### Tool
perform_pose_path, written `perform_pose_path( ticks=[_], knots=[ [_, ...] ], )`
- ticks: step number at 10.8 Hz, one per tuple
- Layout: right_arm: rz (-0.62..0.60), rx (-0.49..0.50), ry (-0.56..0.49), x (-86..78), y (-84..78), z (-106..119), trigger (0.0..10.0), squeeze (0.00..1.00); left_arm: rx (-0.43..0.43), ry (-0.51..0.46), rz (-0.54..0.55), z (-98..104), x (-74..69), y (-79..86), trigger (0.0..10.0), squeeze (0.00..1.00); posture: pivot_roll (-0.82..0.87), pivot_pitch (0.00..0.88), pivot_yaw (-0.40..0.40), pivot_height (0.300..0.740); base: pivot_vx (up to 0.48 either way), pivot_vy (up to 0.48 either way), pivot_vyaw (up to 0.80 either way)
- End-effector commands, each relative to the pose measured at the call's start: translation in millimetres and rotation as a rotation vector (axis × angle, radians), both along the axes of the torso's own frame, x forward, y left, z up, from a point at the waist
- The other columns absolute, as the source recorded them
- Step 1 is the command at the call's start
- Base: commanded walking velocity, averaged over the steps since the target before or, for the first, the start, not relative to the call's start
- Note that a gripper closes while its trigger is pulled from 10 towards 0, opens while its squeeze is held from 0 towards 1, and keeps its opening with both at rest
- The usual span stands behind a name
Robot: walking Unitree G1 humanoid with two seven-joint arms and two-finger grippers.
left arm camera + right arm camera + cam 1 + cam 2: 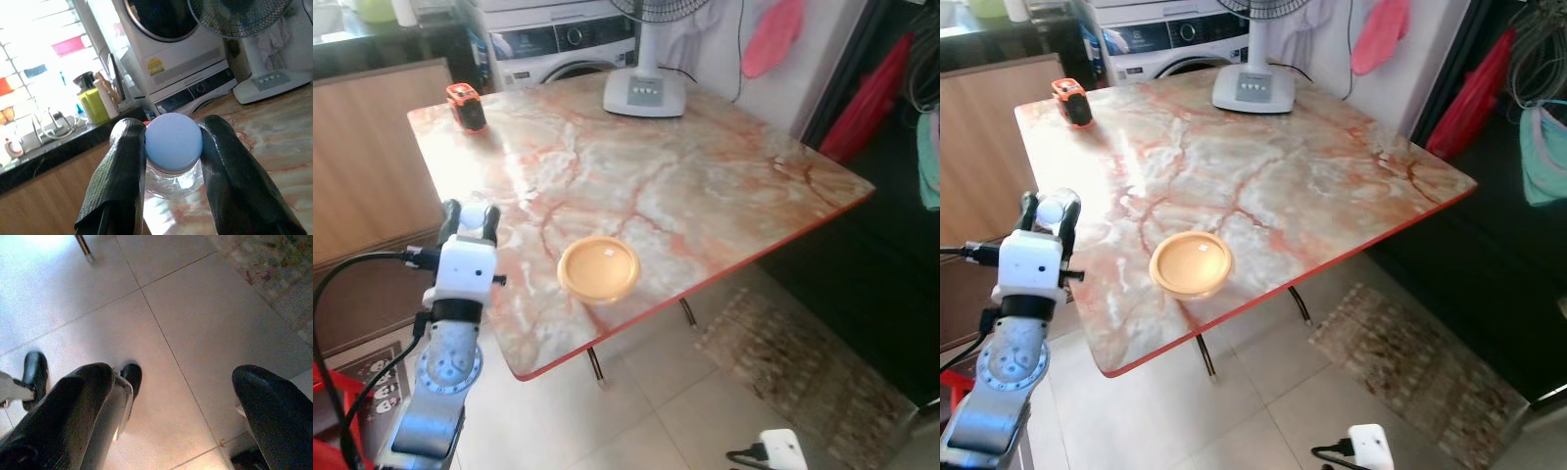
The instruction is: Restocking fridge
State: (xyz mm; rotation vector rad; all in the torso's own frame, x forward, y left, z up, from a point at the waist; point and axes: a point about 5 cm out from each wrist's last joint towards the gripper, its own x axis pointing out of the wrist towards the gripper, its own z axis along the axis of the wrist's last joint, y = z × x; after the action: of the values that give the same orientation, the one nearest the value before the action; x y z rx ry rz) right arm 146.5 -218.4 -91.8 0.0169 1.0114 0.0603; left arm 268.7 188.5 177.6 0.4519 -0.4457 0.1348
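Observation:
My left gripper (470,214) is raised at the near left edge of the marble table (705,186). It is shut on a clear plastic bottle with a pale blue cap (173,141), held between the two black fingers (120,176). An orange round bowl (598,268) sits on the table near its front edge, to the right of that gripper. My right gripper (171,406) hangs low over the tiled floor with its fingers open and nothing between them.
A white fan base (644,92) stands at the table's far side. A small orange and black tape measure (466,105) lies at the far left corner. A washing machine (563,44) is behind, a wooden counter (362,157) on the left, a rug (803,362) on the floor right.

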Motion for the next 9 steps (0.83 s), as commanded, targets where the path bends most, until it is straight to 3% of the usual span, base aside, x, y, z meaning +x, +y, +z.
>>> perform_pose_path(
  ticks=[1, 4, 9],
  knots=[
    [-0.016, 0.013, 0.016, -5.0, 1.0, -2.1, 10.0, 0.00, 0.042, -0.023, -0.042, 4.5, 1.3, -6.2, 10.0, 0.00, 0.08, 0.000, -0.048, 0.740, 0.000, 0.000, -0.80],
    [0.024, -0.008, 0.031, -4.9, 0.4, -2.2, 10.0, 0.00, -0.003, -0.024, -0.044, 5.6, 1.7, -3.8, 10.0, 0.00, 0.09, 0.000, -0.056, 0.740, 0.000, 0.000, -0.80],
    [0.031, -0.018, 0.038, -2.7, -1.7, -1.3, 10.0, 0.00, 0.018, -0.038, -0.071, 13.5, 6.7, -8.2, 10.0, 0.00, 0.09, 0.000, -0.064, 0.740, 0.000, 0.000, -0.80]
  ],
)
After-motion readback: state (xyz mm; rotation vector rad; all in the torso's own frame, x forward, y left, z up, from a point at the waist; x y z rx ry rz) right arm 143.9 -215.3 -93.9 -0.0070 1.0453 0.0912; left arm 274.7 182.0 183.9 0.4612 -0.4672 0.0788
